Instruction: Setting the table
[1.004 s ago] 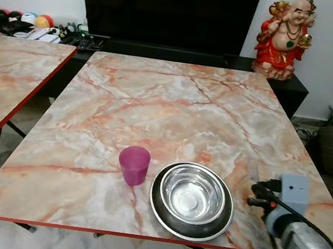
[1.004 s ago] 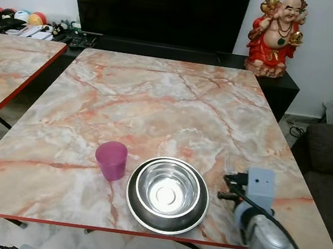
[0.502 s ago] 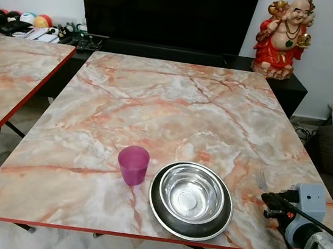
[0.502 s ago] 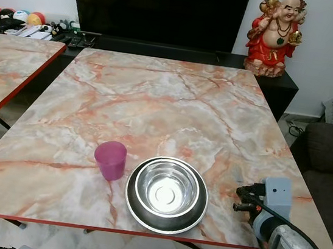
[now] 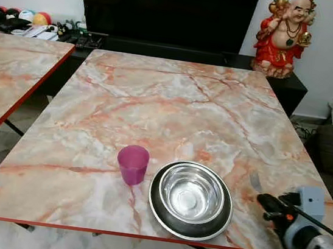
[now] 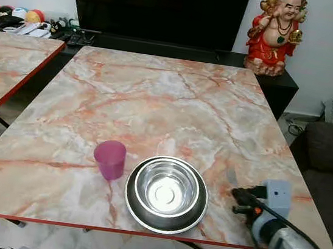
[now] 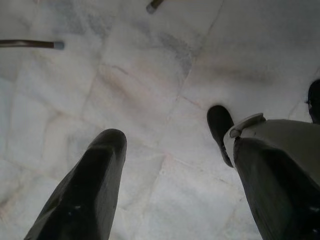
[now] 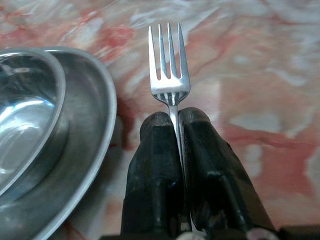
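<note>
**Fork pinched in right gripper, low right of the marble-look table**

Right gripper (image 8: 172, 120): two black matte fingers (image 8: 152, 150) pressed tight w/ a thin steel fork (image 8: 169, 65) clamped between them by its neck. Four slim tines point out past the fingertips, polished metal, flat handle hidden betw. the pads. In the left eye view the gripper (image 5: 267, 202) sits at lower right of frame, over the table near its right edge, silver arm and grey wrist block behind it; fork (image 5: 255, 181) shows as a small pale sliver just above the fingertips.

Table (image 5: 157, 99): glossy rectangular top, cream-and-salmon marble pattern w/ rust veins, thin red edge band. Lower centre: round stainless bowl (image 5: 192, 193), mirror-bright inside, sitting in a wider, duller round metal plate (image 5: 158, 212). Just left of the plate, a small magenta plastic cup (image 5: 133, 164), upright, slightly tapered, close to the plate rim but whether touching can't be told. Fork tip is right of the plate, apart from it.

Left gripper (image 7: 170, 165): fingers spread wide, holding nothing, hanging over pale veined marble floor tiles (image 7: 150, 80).

Upper right: glossy red-and-gold laughing figurine (image 5: 284, 34) on a dark low cabinet. Second matching table (image 5: 6, 79) at left edge.
</note>
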You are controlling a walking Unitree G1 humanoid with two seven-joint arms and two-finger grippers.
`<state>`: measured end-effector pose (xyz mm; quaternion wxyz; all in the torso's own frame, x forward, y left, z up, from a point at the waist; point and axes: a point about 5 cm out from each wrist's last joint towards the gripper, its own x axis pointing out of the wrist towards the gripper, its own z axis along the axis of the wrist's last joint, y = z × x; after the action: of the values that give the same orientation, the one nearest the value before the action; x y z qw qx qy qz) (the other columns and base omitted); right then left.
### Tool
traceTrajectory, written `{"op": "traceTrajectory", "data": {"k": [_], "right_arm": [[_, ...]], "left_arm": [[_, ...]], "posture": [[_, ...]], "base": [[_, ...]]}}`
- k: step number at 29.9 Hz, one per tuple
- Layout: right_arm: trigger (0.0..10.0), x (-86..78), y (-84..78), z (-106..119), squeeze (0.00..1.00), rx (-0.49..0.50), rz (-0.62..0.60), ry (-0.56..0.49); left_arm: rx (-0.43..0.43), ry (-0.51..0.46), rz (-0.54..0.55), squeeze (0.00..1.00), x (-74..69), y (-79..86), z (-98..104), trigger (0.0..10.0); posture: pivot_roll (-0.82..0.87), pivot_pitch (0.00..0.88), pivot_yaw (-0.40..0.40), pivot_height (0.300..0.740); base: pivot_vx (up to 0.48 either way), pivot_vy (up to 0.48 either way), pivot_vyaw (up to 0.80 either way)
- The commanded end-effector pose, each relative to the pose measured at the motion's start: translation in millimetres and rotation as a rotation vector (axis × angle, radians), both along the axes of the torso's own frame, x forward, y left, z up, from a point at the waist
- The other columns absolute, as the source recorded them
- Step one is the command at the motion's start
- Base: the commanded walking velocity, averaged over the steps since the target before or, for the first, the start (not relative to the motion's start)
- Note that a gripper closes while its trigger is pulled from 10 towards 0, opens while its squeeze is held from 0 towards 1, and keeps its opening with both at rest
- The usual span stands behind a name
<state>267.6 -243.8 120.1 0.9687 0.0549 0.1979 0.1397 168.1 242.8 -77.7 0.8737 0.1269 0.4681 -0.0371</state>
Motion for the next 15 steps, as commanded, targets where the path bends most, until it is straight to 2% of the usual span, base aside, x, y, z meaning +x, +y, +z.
{"op": "traceTrajectory", "data": {"k": [1, 6, 11, 13, 15], "right_arm": [[10.0, 1.7, 4.0, 6, 0.00, 0.005, 0.002, -0.016], [10.0, 4.0, 21.6, 9, 0.00, 0.047, -0.008, -0.007], [10.0, 4.1, 26.8, 10, 0.00, 0.018, -0.060, -0.008], [10.0, 5.7, 24.9, 13, 0.00, 0.012, -0.140, -0.028], [10.0, 6.3, 24.4, 15, 0.00, 0.016, -0.165, -0.040]], "left_arm": [[0.002, 0.026, 0.019, 0.00, -7.5, 1.8, -3, 10.0], [0.001, 0.024, 0.022, 0.00, -7.1, 1.6, -3, 10.0], [0.001, 0.021, 0.017, 0.00, -6.4, 1.2, -3, 10.0], [0.005, 0.018, 0.029, 0.00, -6.4, 3.6, -2, 10.0], [0.007, 0.019, 0.035, 0.00, -6.7, 4.3, -2, 10.0]], "posture": [[-0.06, 0.085, -0.016, 0.740], [-0.06, 0.086, -0.018, 0.740], [-0.06, 0.087, -0.017, 0.740], [-0.06, 0.087, -0.018, 0.740], [-0.06, 0.086, -0.014, 0.740]], "base": [[0.000, 0.000, 0.00], [0.000, 0.000, 0.00], [0.000, 0.000, 0.00], [0.000, 0.000, 0.00], [0.000, 0.000, 0.00]]}}
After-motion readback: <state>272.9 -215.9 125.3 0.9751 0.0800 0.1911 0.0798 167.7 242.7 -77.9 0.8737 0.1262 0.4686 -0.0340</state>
